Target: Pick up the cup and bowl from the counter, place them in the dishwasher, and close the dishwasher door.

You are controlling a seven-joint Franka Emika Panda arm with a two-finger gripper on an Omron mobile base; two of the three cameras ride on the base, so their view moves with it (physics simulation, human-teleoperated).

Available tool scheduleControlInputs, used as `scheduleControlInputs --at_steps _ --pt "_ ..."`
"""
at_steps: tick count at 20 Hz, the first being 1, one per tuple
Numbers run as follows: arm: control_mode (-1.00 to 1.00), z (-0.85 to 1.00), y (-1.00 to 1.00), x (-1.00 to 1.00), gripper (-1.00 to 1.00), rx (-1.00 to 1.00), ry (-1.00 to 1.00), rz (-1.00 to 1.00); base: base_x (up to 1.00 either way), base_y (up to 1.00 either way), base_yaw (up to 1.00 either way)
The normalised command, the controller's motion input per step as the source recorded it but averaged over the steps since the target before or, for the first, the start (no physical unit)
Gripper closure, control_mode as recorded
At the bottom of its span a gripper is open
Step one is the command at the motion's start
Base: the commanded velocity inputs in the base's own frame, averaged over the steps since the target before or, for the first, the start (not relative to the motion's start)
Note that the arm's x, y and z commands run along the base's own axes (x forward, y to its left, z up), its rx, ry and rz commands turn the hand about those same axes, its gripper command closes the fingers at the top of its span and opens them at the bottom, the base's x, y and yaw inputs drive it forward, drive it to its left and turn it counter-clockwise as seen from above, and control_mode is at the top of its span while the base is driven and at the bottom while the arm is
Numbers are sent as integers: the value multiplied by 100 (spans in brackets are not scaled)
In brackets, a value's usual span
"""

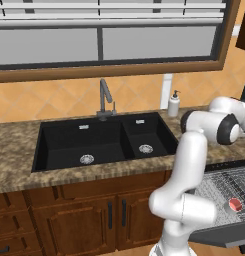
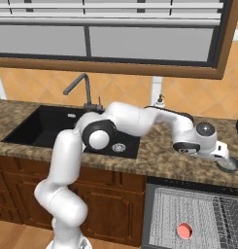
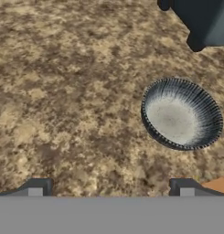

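A dark ribbed bowl (image 3: 182, 114) with a pale inside sits upright on the speckled counter (image 3: 63, 91). In the hand view it lies to the right of the gap between my fingertips (image 3: 38, 188). My gripper (image 3: 111, 189) hovers above the counter, open and holding nothing. From the right base view the gripper (image 2: 226, 158) is just left of the bowl (image 2: 230, 165), close over it. A red cup (image 2: 184, 230) stands in the dishwasher's grey wire rack (image 2: 198, 209), the same cup (image 1: 235, 204) showing at the right in the left base view. The dishwasher door (image 1: 229, 235) hangs open.
A black double sink (image 1: 94, 142) with a faucet (image 1: 105, 100) takes up the counter's left, and a soap dispenser (image 1: 173, 105) stands behind it. A dark appliance (image 3: 200, 23) stands just beyond the bowl. Wooden cabinets (image 1: 84, 215) run below the counter.
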Motion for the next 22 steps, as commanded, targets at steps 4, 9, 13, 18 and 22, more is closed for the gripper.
scheduleControlInputs --at_steps 4,9,13,18,22 --pt "-100 0 -41 29 -100 0 0 0 0 0 0" --pt "-100 0 -34 13 -100 0 1 0 0 0 0" --pt "-100 -11 -24 22 -100 0 7 0 0 0 0" --pt "-100 -31 0 29 -100 1 15 0 0 0 0" --pt "-100 -25 0 34 -100 0 14 0 0 0 0"
